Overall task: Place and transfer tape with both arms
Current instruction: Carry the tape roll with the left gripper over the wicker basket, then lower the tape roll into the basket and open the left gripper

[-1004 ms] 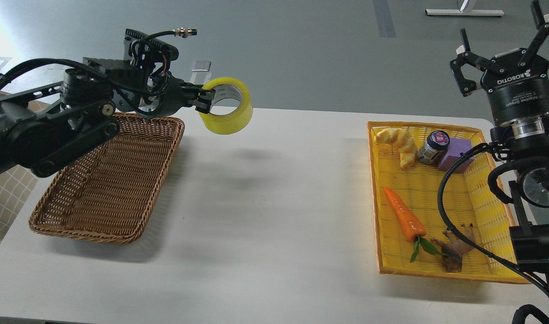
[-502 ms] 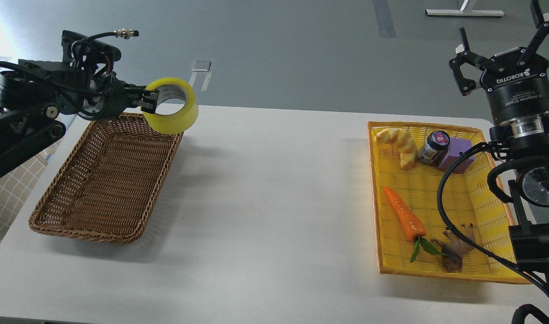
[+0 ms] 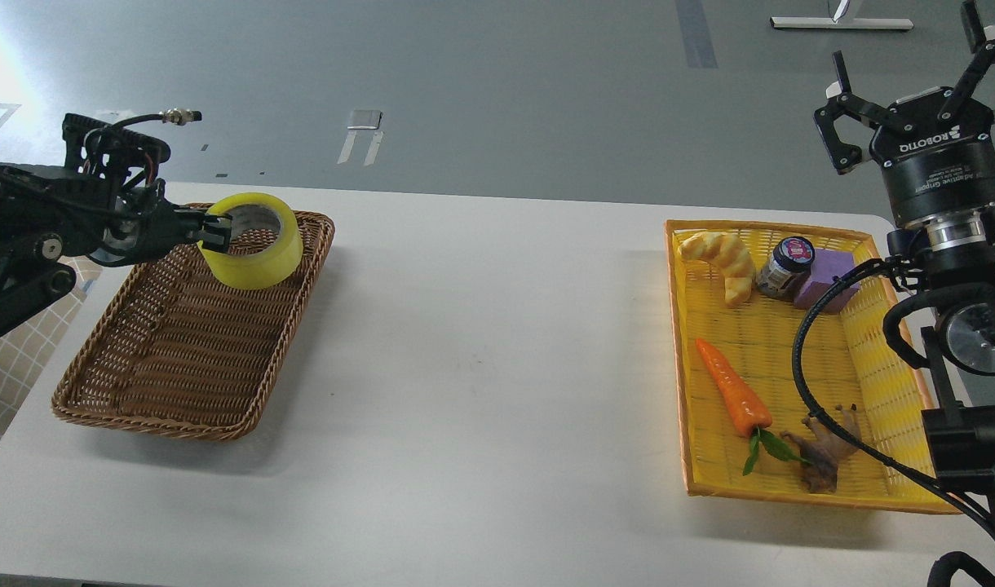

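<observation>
The yellow tape roll (image 3: 257, 259) with a grey-white core hangs over the far end of the brown wicker basket (image 3: 179, 391), at the left of the head view. My left gripper (image 3: 214, 231) is shut on the roll's rim, one finger inside the core. I cannot tell whether the roll touches the basket floor. My right gripper (image 3: 913, 90) is raised at the far right, above the yellow basket (image 3: 685, 391), its fingers spread open and empty.
The yellow basket holds a croissant (image 3: 722, 257), a small jar (image 3: 785, 267), a purple block (image 3: 828, 280), an orange carrot (image 3: 734, 391) and a brown root-like piece (image 3: 824, 448). My right arm's cable (image 3: 807, 359) loops over it. The white table (image 3: 497, 367) lies between the baskets.
My left gripper has carried the tape leftward and down, from above the table's middle-left to low over the wicker basket's far end. The right arm has not moved.
</observation>
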Available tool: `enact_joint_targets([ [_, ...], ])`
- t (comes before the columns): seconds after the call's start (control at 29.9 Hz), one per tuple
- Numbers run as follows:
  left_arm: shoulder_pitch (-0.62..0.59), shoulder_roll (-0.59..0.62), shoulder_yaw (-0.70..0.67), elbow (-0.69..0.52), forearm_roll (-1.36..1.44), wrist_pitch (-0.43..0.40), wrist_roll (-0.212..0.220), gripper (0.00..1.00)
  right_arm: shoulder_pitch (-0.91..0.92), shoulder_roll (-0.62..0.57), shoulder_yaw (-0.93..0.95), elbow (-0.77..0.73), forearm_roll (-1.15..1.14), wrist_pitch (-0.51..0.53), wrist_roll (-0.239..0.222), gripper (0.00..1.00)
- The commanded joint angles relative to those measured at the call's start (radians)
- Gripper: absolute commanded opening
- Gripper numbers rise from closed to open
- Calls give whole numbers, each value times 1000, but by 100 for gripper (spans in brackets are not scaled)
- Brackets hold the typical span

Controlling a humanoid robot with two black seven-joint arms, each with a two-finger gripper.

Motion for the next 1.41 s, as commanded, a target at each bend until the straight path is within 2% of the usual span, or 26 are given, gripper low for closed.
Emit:
enact_joint_targets([
  [0.0, 21, 8, -1, 8, 0, 15, -2, 0, -6, 4, 0, 0, 0, 0, 0, 100],
  [0.07, 33, 22, -1, 10, 0, 21, -12, 0, -6, 5, 0, 0, 0, 0, 0, 100],
  [0.5, 125, 17, 1, 59, -57, 87, -15, 0, -6, 7, 0, 1, -2, 0, 0, 100],
  [0.74, 156, 16, 1, 80, -57, 101, -35, 0, -8, 7, 0, 1, 0, 0, 0, 100],
  [1.37, 185, 5, 1, 140, -58, 142, -49, 0, -10, 13, 0, 3, 0, 0, 0, 100],
])
